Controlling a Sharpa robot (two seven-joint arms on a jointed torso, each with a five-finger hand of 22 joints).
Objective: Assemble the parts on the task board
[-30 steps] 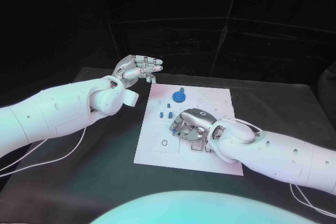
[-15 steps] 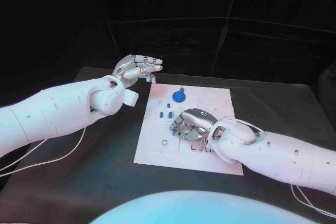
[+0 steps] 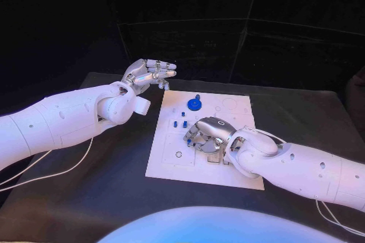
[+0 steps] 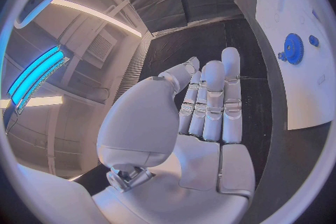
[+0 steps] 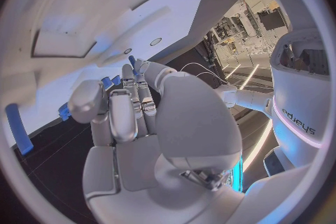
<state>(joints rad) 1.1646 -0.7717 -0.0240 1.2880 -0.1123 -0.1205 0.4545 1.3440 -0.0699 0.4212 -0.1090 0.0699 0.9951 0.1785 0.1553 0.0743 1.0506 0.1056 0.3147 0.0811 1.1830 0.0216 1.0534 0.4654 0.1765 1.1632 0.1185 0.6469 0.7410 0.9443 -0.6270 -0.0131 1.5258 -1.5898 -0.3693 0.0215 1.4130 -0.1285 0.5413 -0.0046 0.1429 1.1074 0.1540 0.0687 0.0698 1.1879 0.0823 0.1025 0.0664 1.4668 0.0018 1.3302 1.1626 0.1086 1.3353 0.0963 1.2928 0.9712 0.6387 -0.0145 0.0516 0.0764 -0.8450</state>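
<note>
The white task board lies in the middle of the black table, with a round blue gear standing near its far edge and a few small blue parts in a cluster just nearer than the gear. The right hand rests knuckles-up over the board's middle with its fingers curled down toward the surface, close beside the small parts; whether it holds anything I cannot tell. The left hand hangs above the table just off the board's far left corner, holding nothing, its fingers straight and side by side.
</note>
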